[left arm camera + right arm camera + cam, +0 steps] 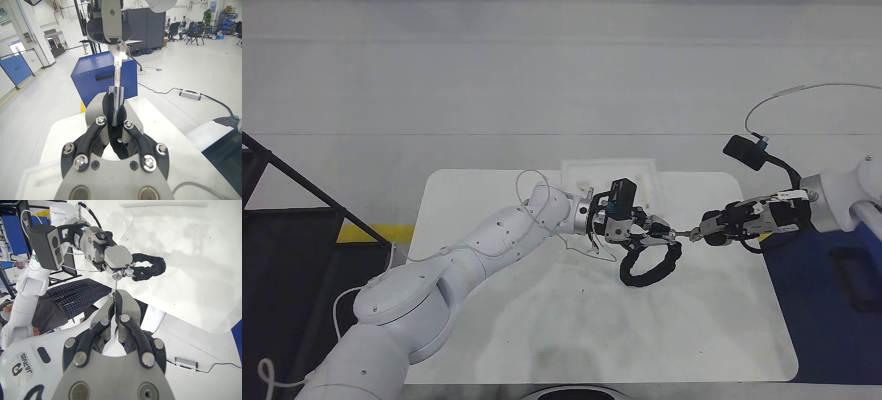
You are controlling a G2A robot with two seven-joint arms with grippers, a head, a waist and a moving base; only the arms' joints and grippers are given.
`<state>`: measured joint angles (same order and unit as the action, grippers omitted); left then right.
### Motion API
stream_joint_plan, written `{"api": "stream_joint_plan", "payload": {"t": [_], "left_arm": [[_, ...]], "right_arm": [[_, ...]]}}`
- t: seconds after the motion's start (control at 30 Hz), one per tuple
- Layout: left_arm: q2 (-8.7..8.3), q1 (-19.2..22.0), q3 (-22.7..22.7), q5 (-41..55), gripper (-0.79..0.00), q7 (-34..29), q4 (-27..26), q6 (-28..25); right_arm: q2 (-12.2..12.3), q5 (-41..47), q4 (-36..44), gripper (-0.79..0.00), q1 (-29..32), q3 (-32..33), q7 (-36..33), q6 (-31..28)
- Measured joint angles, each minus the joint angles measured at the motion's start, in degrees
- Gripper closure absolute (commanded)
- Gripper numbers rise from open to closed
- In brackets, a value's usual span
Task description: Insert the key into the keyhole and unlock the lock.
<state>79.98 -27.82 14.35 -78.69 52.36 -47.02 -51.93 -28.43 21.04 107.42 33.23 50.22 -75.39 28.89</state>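
Observation:
My left gripper (646, 233) is shut on the chrome lock cylinder (117, 102), held above the middle of the white table (542, 330). The lock's black cable loop (650, 266) hangs from it toward the table. From the table's right side, my right gripper (701, 235) is shut on the head of the silver key (118, 62). The key's blade (116, 283) runs straight into the keyhole (115, 276) at the cylinder's end. In the right wrist view the left gripper (121, 270) faces my right gripper (115, 297), and the loop (151, 266) sticks out to the right of it.
A blue cabinet (832, 290) stands against the table's right edge, under the right arm. A white foam tray (614, 178) lies at the table's back edge. A black frame (282, 185) stands off the left side. The table's front half is bare.

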Motion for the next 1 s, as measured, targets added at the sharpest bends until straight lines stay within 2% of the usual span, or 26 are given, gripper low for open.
{"api": "stream_joint_plan", "payload": {"t": [1.0], "left_arm": [[0.50,-0.12,1.51,-0.44,0.000,-1.33,-0.03,-1.33]], "right_arm": [[-1.07,-0.81,0.35,0.000,-1.98,-3.08,1.39,1.39]]}}
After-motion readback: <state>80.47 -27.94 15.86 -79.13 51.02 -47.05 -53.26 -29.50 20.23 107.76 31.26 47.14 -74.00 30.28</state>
